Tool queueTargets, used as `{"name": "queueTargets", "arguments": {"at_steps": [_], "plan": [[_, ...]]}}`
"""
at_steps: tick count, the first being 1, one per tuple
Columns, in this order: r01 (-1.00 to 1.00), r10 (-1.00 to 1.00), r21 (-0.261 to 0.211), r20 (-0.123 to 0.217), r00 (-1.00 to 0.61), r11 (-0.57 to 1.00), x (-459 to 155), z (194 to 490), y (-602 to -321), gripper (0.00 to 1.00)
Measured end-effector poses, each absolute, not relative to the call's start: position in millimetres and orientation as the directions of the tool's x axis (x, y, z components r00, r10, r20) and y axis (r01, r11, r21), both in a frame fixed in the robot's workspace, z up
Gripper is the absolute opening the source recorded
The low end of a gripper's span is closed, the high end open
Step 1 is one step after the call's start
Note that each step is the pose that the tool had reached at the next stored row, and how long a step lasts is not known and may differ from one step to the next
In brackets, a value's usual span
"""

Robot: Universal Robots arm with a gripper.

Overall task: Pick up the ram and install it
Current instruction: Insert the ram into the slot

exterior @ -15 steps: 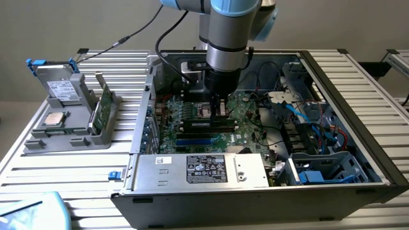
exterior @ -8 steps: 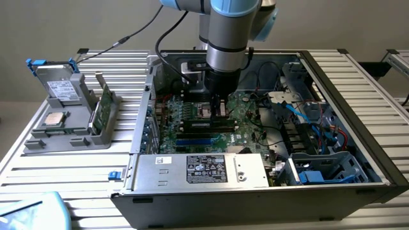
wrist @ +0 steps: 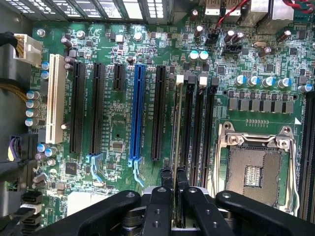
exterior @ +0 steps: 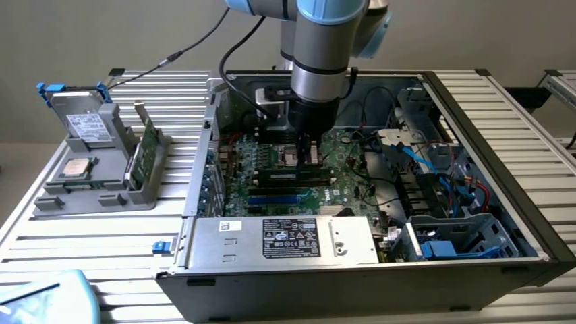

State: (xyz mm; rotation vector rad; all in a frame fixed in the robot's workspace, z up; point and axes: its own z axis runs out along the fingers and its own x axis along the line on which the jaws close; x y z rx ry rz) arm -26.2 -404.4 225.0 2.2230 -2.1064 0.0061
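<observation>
We hold the ram [wrist: 175, 129] edge-on in the closed end effector [wrist: 174, 181], inside the case [exterior: 360, 297], just beside empty slots [wrist: 189, 128]. Pickup done; whether it is seated, we cannot tell.

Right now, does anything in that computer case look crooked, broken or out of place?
Nothing looks broken or spilled. The ram, held edge-on in the gripper, runs in line with the memory slots, not askew. The processor socket stands empty.
</observation>
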Motion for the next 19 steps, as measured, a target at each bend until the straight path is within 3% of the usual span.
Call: {"name": "queueTargets", "arguments": {"at_steps": [19], "plan": [[-0.997,-0.997,0.055,0.057,0.049,-0.046,-26.0,222.0,-403.2,0.14]]}}
